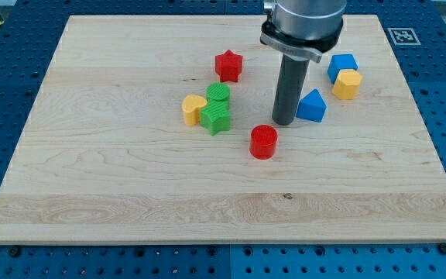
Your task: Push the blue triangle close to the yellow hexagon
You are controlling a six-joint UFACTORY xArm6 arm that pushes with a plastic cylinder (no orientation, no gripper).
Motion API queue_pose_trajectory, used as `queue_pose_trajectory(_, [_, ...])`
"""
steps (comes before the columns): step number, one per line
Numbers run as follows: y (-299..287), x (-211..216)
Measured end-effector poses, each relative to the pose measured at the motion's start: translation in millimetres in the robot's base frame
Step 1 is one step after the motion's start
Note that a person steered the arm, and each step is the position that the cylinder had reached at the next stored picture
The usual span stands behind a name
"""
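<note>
The blue triangle [312,106] lies right of the board's middle. The yellow hexagon [347,84] lies up and to the right of it, a short gap away, touching a blue block [341,66] above it. My tip [284,122] rests on the board just left of the blue triangle, close to or touching its left side. The rod rises from there to the arm at the view's top.
A red cylinder [263,142] sits just below-left of my tip. A red star [228,65] lies upper middle. A yellow heart [193,109], a green cylinder [218,94] and a green block [216,118] cluster at the middle. The wooden board [130,194] lies on a blue base.
</note>
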State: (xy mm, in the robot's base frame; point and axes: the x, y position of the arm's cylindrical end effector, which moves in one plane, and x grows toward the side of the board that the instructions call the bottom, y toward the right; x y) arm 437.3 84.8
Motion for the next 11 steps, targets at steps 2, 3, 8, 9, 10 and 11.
queue_pose_trajectory(2, [40, -9])
queue_pose_trajectory(3, [56, -9])
queue_pose_trajectory(8, [93, 47])
queue_pose_trajectory(9, [102, 36])
queue_pose_trajectory(10, [102, 20])
queue_pose_trajectory(11, [102, 17])
